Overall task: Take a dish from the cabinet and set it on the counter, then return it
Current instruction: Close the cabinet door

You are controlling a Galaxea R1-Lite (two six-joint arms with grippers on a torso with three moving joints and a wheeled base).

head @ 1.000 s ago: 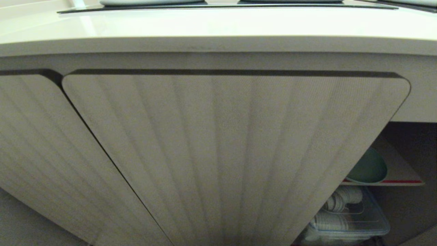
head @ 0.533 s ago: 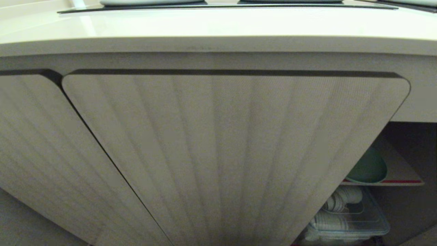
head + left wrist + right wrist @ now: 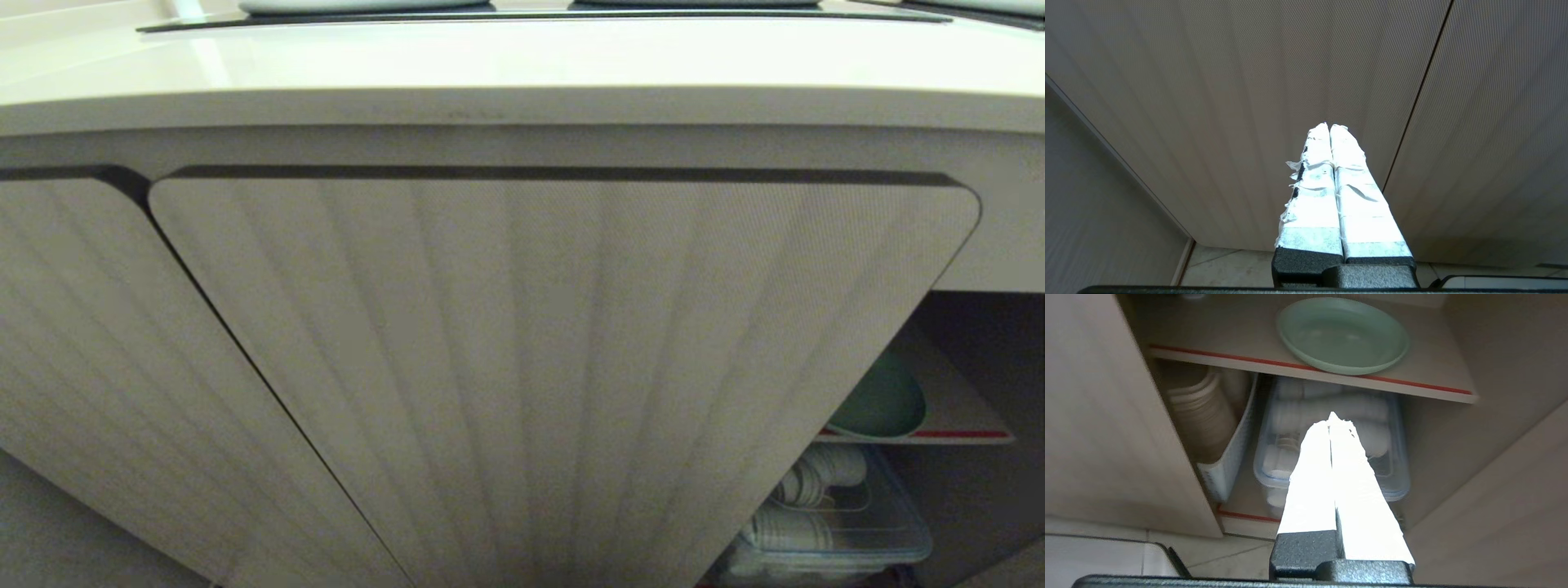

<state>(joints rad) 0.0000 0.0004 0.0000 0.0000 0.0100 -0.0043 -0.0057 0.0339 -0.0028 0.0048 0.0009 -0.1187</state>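
Head view, left to right: we face the shut ribbed doors of the cabinet [image 3: 522, 367] below the counter [image 3: 522, 57], neither arm showing; at far right the bay stands open, the dish [image 3: 886, 404] flat on its red-edged shelf [image 3: 963, 434] above a clear bin [image 3: 849, 523]. Left gripper [image 3: 1329, 125] idles, fingers pressed together, before a door. Right gripper [image 3: 1332, 416], fingers likewise together and empty, faces the bay below the dish, so we judge the plate returned, or not yet fetched.
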